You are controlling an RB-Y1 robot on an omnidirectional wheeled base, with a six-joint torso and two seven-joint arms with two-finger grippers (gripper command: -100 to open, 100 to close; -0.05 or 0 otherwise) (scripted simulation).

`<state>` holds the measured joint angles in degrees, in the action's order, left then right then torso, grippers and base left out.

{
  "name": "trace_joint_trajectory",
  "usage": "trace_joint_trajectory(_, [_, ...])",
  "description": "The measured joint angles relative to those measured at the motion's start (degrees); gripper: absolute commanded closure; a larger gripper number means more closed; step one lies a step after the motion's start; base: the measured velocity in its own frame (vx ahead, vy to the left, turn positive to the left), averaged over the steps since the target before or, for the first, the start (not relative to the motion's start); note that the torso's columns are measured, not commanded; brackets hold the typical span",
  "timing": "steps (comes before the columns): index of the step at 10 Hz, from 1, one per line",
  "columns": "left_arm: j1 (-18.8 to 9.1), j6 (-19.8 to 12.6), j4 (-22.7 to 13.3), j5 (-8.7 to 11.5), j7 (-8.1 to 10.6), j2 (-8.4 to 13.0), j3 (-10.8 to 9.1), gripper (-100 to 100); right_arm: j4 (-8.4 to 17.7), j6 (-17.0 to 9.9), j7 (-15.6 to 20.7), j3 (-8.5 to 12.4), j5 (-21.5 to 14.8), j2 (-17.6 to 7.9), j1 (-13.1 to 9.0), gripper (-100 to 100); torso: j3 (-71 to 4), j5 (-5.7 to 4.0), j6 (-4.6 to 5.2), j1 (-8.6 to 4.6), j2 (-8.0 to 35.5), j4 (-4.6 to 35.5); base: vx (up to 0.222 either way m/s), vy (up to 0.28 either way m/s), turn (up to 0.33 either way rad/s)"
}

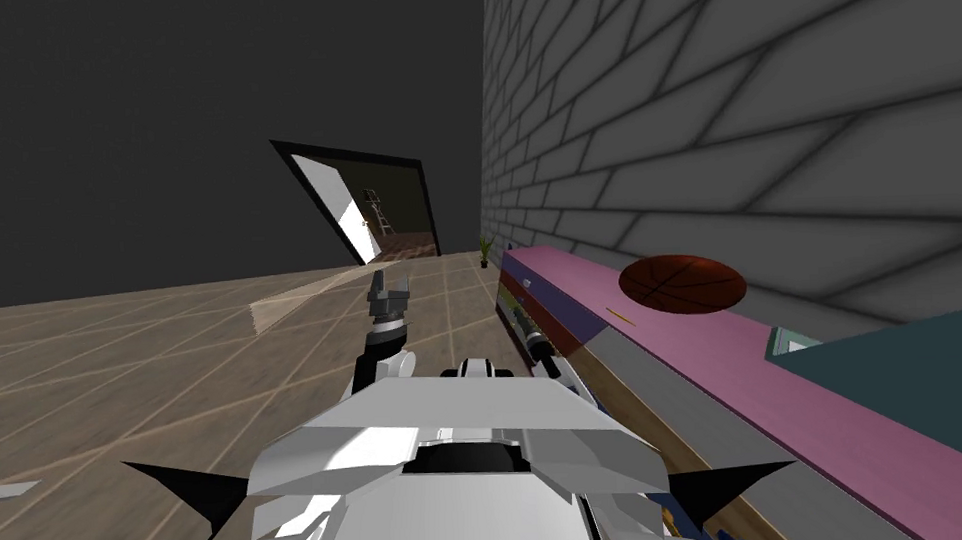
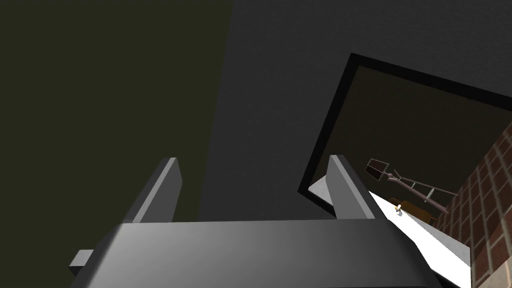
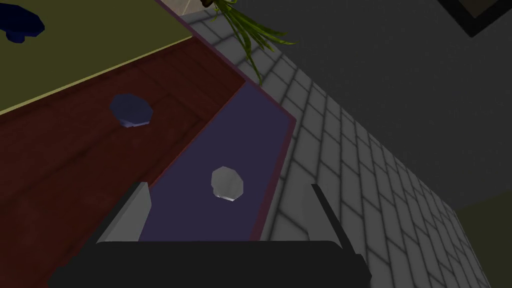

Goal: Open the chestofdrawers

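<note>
Our right tool [image 3: 227,185] is wide open. We should slide it round the pale knob [image 3: 227,183], then squeeze and pull.

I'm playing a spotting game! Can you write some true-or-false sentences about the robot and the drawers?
A basketball lies on the pink top of the chest of drawers. True.
The right tool is shut on the pale knob. False: it is open, with the knob untouched ahead of it.
The pale knob sits on a purple drawer front. True.
The left tool holds a plant. False: it is open and empty.
</note>
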<state>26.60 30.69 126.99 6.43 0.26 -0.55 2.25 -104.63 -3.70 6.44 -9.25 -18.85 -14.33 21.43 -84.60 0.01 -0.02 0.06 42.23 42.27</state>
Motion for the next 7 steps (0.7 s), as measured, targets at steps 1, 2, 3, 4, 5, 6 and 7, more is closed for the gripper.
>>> trace_joint_trajectory(1, [0.01, 0.0, 0.0, 0.0, 0.0, 0.0, -0.01, 0, 1.18, -1.34, 0.23, -0.24, -0.72, 0.06, -0.22, -100, 0.03, 0.0, 0.06, -0.04, 0.06, 0.01, 0.047, 0.059, 0.145])
trace_joint_trajectory(2, [0.0, 0.0, 0.0, 0.0, 0.0, 0.0, 0.0, 0, 3.7, -2.88, 0.59, -0.61, -1.9, -0.06, -1.41, -100, 0.04, -0.01, 0.0, -0.03, 0.06, 0.01, 0.046, 0.042, 0.097])
trace_joint_trajectory(3, [0.01, 0.0, 0.0, 0.0, 0.0, 0.0, -0.01, 0, 4.29, -4.27, 0.72, -0.88, -2.35, -0.59, -1.13, -100, 0.05, -0.01, 0.05, -0.11, 0.1, 0.02, 0.054, 0.044, 0.232])
trace_joint_trajectory(4, [0.0, 0.0, 0.0, 0.0, 0.0, 0.0, 0.0, 0, 5.43, -5.77, 0.95, -1.34, -3.43, -1.17, -0.64, -100, 0.04, -0.03, 0.0, -0.08, 0.06, 0.01, 0.054, 0.035, 0.092])
trace_joint_trajectory(5, [0.01, 0.0, 0.0, 0.0, 0.0, 0.0, -0.01, 0, 6.91, -6.65, 1.25, -1.45, -4.32, -0.95, -0.63, -100, 0.02, -0.02, 0.05, -0.09, 0.05, 0.01, 0.069, 0.06, 0.141])
trace_joint_trajectory(6, [0.0, 0.0, 0.0, 0.0, 0.0, 0.0, 0.0, 0, 8.46, -8.3, 1.57, -2.05, -5.33, -1.45, -1.35, -100, -0.01, 0.0, 0.0, 0.0, -0.01, 0.0, 0.051, 0.047, 0.102])
trace_joint_trajectory(7, [0.01, 0.0, 0.0, 0.0, 0.0, 0.0, -0.01, 0, 9.2, -9.75, 1.76, -2.29, -5.97, -1.72, -0.96, -100, 0.03, 0.0, 0.05, -0.06, 0.08, 0.01, 0.063, 0.043, 0.199])
